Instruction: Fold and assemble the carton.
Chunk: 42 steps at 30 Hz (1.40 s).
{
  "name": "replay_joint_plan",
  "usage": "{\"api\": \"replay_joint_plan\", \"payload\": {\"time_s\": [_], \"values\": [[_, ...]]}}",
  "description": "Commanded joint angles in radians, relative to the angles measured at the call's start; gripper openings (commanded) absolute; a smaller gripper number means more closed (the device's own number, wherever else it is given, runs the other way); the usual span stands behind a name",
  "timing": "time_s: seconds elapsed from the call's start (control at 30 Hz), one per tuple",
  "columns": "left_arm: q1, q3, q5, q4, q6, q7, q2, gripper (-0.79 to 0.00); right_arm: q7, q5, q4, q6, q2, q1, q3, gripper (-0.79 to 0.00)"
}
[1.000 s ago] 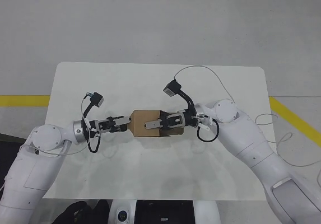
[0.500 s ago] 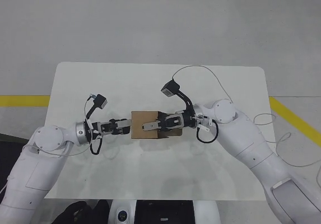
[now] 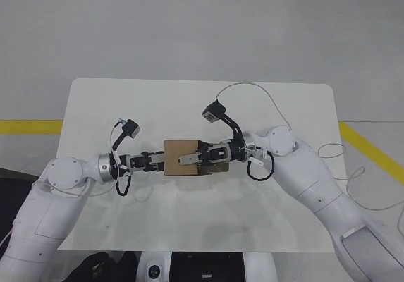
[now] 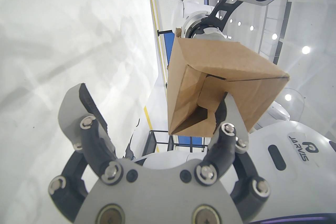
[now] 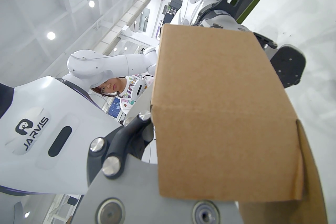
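Observation:
A brown carton (image 3: 186,156) is held well above the middle of the white table (image 3: 117,106), lying sideways. My right gripper (image 3: 207,153) is shut on its right end; one of its fingers (image 5: 135,128) shows beside the carton (image 5: 218,109), the other is hidden behind the cardboard. My left gripper (image 3: 157,161) is at the carton's left end and stands open. One of its fingertips (image 4: 231,110) presses on the folded-in end flaps of the carton (image 4: 223,78), while the other fingertip (image 4: 88,104) stays apart from it.
The table top around the carton is bare white, with free room in front and behind. A thin cable (image 3: 258,88) loops above the right arm. A yellow floor line (image 3: 18,127) runs past both table sides.
My left gripper has moved right up to the carton's left end. The flap that stuck out there is now pushed in flat. The right gripper has kept its hold.

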<state>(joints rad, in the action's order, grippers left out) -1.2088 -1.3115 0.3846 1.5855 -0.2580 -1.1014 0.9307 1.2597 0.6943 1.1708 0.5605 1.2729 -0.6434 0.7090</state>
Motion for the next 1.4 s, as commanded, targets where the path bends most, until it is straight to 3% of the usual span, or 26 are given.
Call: {"api": "replay_joint_plan", "payload": {"time_s": [0.0, 0.53, 0.83, 1.1, 1.37], "values": [[0.001, 0.0, 0.004, -0.004, 0.0, 0.0, 0.0, 0.0, 0.002, -0.003, -0.005, -0.002, 0.0, 0.0, -0.001, -0.785], [0.007, 0.019, 0.014, -0.005, -0.003, -0.01, 0.004, 0.0, 0.006, 0.0, -0.014, -0.006, 0.004, 0.006, -0.009, -0.785], [-0.011, -0.038, -0.061, -0.012, -0.03, 0.002, -0.008, 0.0, 0.029, -0.06, -0.085, -0.029, 0.002, 0.003, -0.026, -0.785], [-0.046, -0.107, -0.305, 0.052, -0.248, 0.059, -0.025, 0.0, 0.02, -0.096, -0.199, -0.02, 0.035, 0.005, -0.094, -0.785], [-0.095, -0.135, -0.619, 0.102, -0.499, 0.187, -0.032, 0.0, -0.016, -0.114, -0.34, 0.015, 0.094, 0.049, -0.149, -0.785]]}}
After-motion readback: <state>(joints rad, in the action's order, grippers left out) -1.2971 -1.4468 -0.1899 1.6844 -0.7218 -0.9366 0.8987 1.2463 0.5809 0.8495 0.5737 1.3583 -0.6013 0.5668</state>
